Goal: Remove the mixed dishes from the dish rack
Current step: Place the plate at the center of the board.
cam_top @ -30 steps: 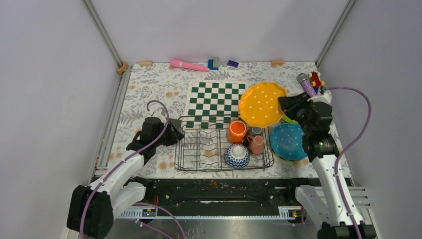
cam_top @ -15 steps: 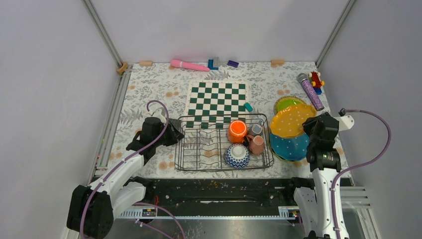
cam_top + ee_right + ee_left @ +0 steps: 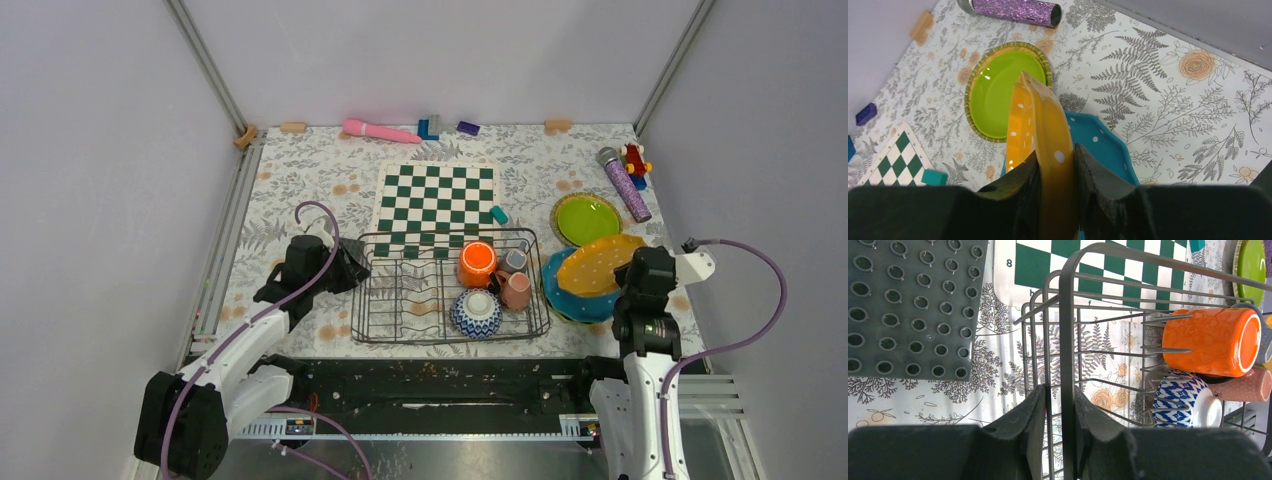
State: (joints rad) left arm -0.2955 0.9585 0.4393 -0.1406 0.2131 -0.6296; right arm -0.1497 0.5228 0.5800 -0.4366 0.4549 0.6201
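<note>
Right claw (image 3: 1055,160) was clamped on the rim of the yellow-orange plate (image 3: 1035,115), holding it tilted just above the teal plate (image 3: 1098,142) at the right side of the desk (image 3: 300,170). Meanwhile, left claw (image 3: 1058,400) was pinched narrowly around a wire at the left end of the dish rack (image 3: 400,300), seemingly steadying it.

By my reading the job stood near halfway. The one rack held no plates. Three plates were out of it: the lime green plate (image 3: 587,219) lay flat on the desk, the teal one sat beside the rack, and the yellow-orange one was not yet set down. Four smaller dishes remained in the rack's right end: one blue-and-white bowl (image 3: 477,313), one pink mug (image 3: 517,290), one orange cup (image 3: 476,264) and one small grey cup (image 3: 514,262).
</note>
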